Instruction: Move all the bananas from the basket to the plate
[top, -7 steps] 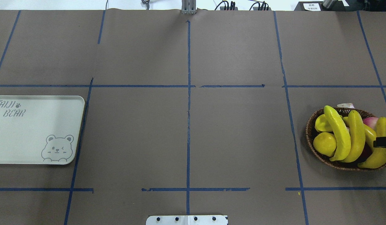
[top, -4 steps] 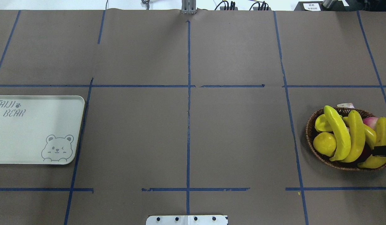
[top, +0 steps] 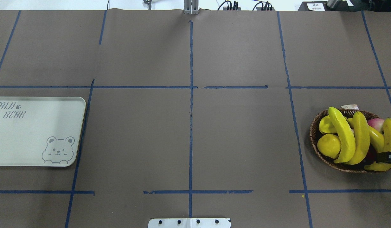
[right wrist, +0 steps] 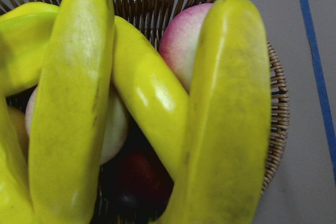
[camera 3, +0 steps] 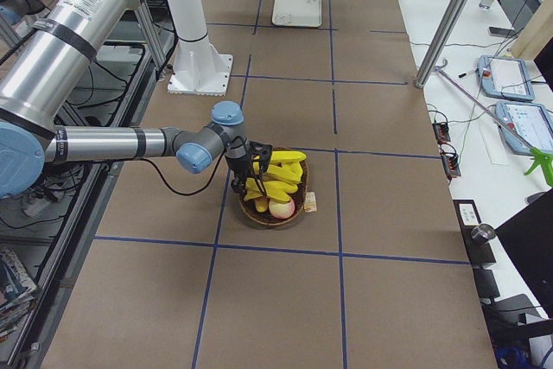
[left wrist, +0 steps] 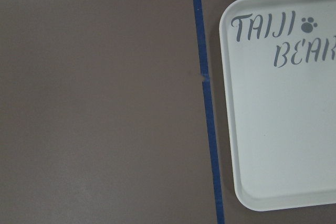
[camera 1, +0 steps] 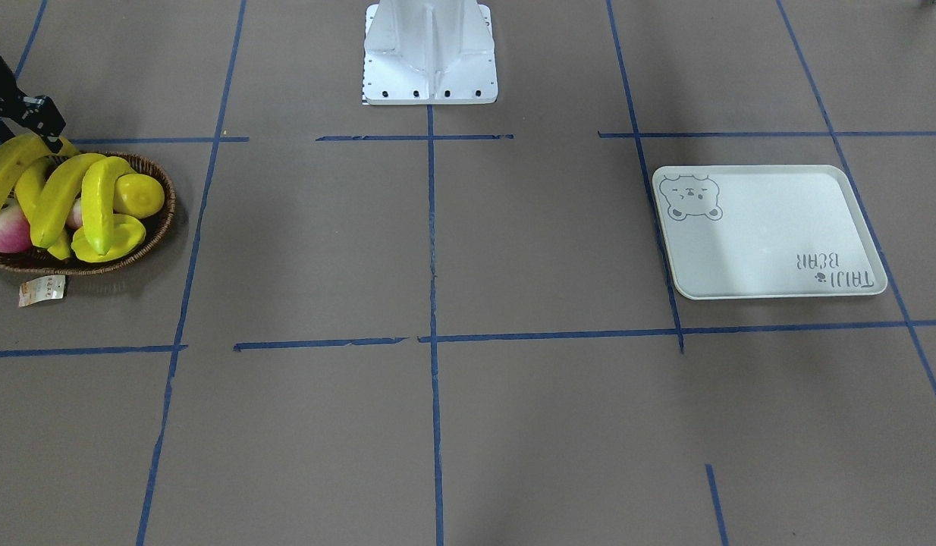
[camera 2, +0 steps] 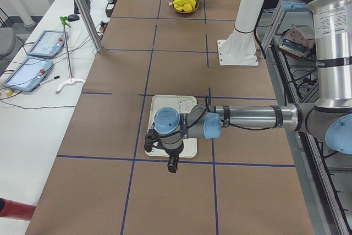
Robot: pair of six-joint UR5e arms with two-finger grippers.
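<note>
Four yellow bananas lie in the brown wicker basket (top: 314, 139) at the table's right: two bright ones (top: 342, 139) on top, one half buried, and a darker one (top: 390, 136) on the right rim. My right gripper (top: 387, 157) is low over the near end of the darker banana (right wrist: 231, 108) and looks open; its fingers are out of the right wrist view. It also shows in the front view (camera 1: 28, 121). The pale bear-print plate (top: 34, 133) is bare at the left. My left gripper (camera 2: 171, 164) hangs just off the plate's edge (left wrist: 283, 129); I cannot tell whether it is open or closed.
The basket also holds a ridged starfruit (top: 325, 125), a lemon (top: 328, 145), a pink peach (top: 375, 123) and a dark red fruit (right wrist: 136, 177). A paper tag (camera 1: 42, 290) lies by the basket. The white robot base (camera 1: 430, 53) stands mid-table at the robot's edge.
My right gripper has slid along the darker banana toward its near end. That banana has shifted slightly. The plate and the other fruit have not moved.
</note>
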